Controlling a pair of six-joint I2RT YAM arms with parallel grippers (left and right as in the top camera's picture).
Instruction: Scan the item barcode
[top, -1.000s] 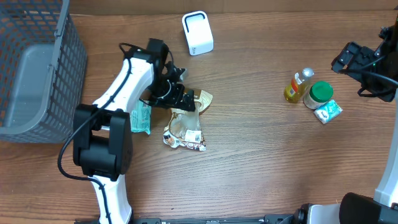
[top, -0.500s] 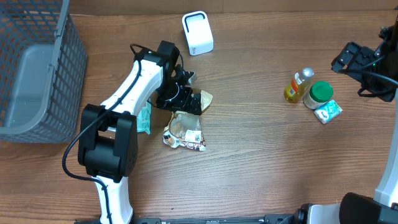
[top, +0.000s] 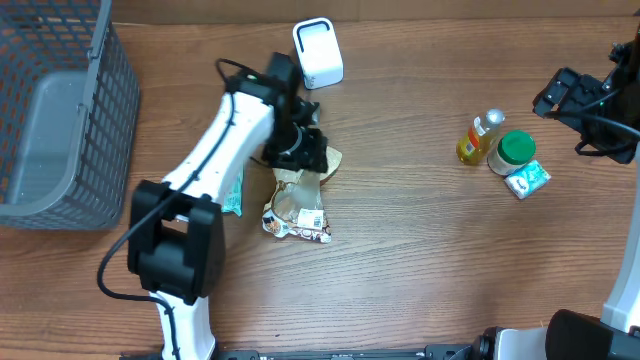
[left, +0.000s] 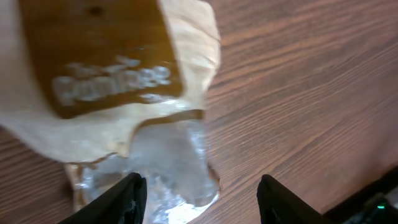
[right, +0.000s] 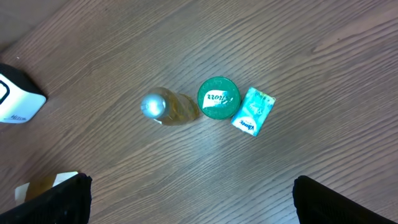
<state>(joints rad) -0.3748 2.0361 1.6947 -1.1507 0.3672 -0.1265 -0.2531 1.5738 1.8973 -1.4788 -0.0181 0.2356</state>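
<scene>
The item is a crumpled tan and brown snack bag (top: 298, 205) lying at the table's middle left; it fills the left half of the left wrist view (left: 168, 155). My left gripper (top: 300, 155) hovers low over the bag's upper end, jaws partly apart (left: 202, 199), the clear corner lying between the fingers with the right one over bare wood. The white scanner (top: 318, 53) stands just behind it. My right gripper (top: 560, 95) hangs high at the far right, open and holding nothing (right: 193, 199).
A yellow bottle (top: 478, 138), a green-lidded jar (top: 514, 150) and a teal packet (top: 527, 179) cluster at the right. Another teal packet (top: 232, 190) lies beside the left arm. A grey wire basket (top: 60, 110) fills the left edge.
My left gripper has shifted right and toward the scanner over the bag's top, and its jaws have narrowed. The right arm has not moved.
</scene>
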